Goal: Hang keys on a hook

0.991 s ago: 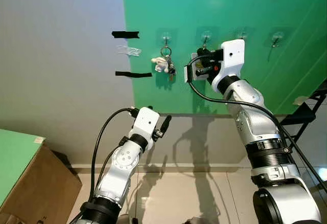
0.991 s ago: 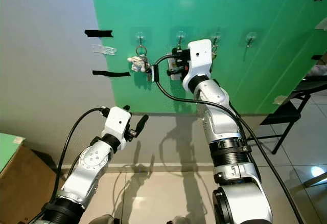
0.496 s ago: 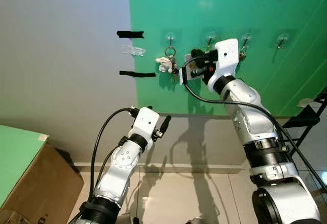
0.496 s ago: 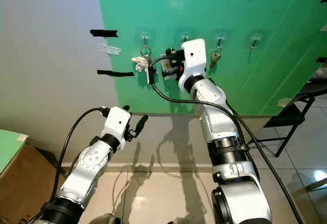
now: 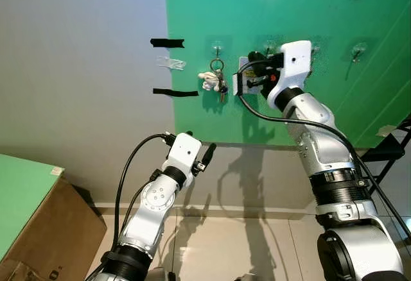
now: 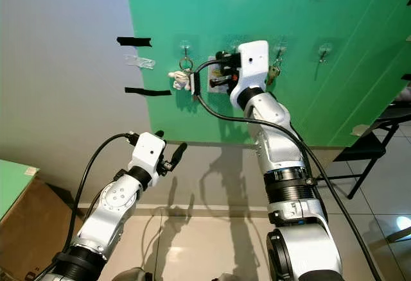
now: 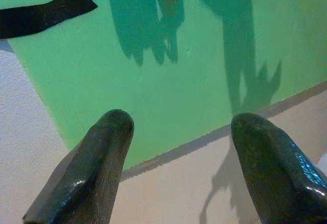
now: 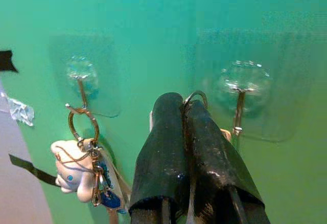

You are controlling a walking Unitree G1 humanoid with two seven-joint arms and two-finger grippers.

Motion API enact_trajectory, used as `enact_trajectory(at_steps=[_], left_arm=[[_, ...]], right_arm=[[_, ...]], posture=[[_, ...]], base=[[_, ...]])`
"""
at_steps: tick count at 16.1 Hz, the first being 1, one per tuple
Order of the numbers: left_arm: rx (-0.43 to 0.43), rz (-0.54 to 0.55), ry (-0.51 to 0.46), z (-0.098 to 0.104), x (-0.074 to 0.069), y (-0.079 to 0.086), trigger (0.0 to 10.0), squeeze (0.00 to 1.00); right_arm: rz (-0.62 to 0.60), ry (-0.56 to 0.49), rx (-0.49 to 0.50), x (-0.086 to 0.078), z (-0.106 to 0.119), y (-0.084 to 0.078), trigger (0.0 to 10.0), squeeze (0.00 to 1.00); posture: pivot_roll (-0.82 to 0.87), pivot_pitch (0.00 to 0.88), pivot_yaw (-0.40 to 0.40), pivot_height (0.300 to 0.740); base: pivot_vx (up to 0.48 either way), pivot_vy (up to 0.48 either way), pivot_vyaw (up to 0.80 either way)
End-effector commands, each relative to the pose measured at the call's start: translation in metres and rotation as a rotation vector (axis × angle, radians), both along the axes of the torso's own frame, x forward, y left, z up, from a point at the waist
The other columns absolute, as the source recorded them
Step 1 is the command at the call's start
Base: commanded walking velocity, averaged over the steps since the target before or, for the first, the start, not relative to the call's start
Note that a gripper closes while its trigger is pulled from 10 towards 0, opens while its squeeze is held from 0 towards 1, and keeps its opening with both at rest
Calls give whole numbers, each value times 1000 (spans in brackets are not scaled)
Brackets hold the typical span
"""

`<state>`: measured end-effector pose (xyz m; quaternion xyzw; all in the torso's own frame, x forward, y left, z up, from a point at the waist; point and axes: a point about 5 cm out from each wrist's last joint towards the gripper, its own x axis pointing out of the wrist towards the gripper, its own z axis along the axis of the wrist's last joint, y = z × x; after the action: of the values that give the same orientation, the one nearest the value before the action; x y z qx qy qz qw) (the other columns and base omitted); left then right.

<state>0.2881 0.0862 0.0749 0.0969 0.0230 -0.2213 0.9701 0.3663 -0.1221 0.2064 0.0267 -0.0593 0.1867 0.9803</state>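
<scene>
Keys' ring clamped in right claw, beside hook; left claw apart.

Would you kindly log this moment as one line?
right gripper: shut on key ring, beside hook | left gripper: open, idle

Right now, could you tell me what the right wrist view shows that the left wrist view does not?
The right wrist view has the right gripper shut on a key ring just beside a clear hook, and a white charm keychain hanging on the neighbouring hook. The left wrist view has the left gripper open and empty, aimed at the board's lower edge, with a strip of black tape. Both show the green board.
</scene>
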Motion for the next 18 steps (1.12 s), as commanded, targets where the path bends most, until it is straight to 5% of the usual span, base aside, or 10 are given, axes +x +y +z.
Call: enact_trajectory(at_steps=[1, 18], left_arm=[[5, -26, -5, 1, 0, -6, 10000, 0], [9, -32, -6, 0, 0, -7, 10000, 0]], right_arm=[[-19, -6, 29, -1, 5, -6, 10000, 0], [-59, 120, 455, -2, 9, -29, 10000, 0]], posture=[[-76, 0, -43, 722], [-85, 0, -44, 722]], base=[[0, 0, 0], [0, 0, 0]])
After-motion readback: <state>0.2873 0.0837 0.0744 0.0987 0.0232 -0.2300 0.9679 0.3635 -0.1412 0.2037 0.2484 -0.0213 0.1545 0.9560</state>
